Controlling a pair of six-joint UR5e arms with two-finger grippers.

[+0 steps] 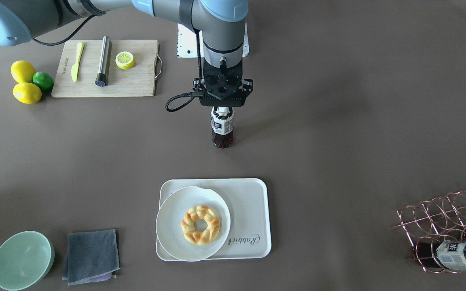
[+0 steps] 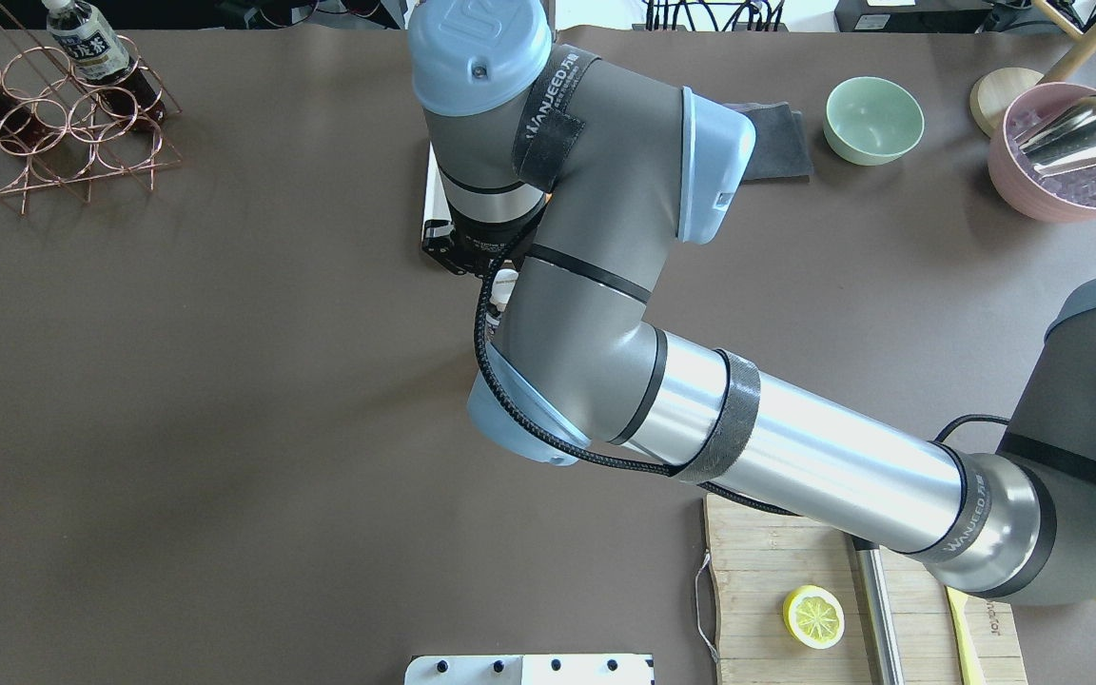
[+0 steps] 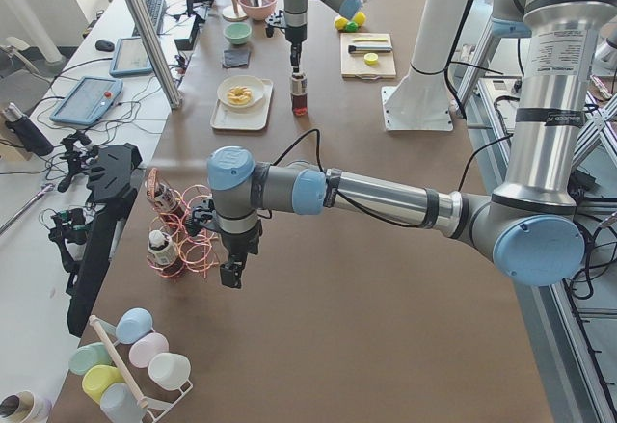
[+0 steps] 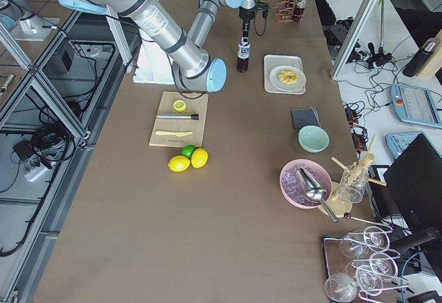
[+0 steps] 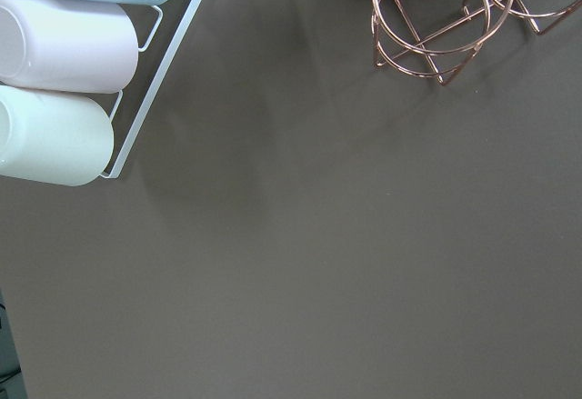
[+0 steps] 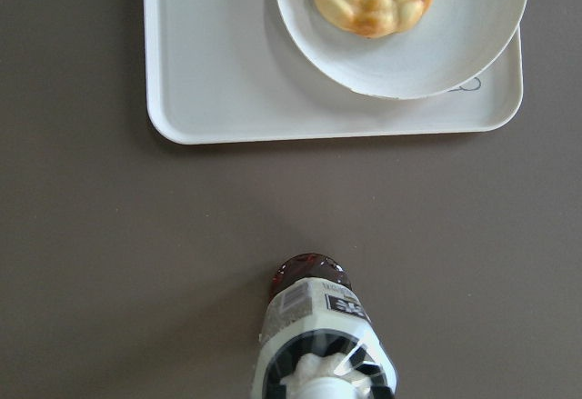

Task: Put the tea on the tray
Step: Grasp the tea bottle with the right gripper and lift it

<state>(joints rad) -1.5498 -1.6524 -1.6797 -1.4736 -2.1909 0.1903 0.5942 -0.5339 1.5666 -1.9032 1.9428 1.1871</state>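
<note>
The brown desk (image 1: 338, 121) fills every view. The right arm (image 2: 795, 457) reaches out over its middle. The left arm (image 3: 386, 197) stretches towards the desk's left end. In the front-facing view, the cream tray (image 1: 253, 194) lies near the camera at the centre. A round white plate (image 1: 168, 226) with a ring pastry (image 1: 200, 224) covers the tray's left half, and the right half is bare. The copper wire rack (image 1: 447, 214) at near right holds two more bottles standing upright.

The tea (image 1: 222, 128) stands upright on the far side of the tray, well apart from it. The right tool (image 1: 221, 108) sits straight over the white cap; its fingers clamp the cap. The left tool (image 3: 231, 274) hangs just beside the rack, and it is open.
</note>
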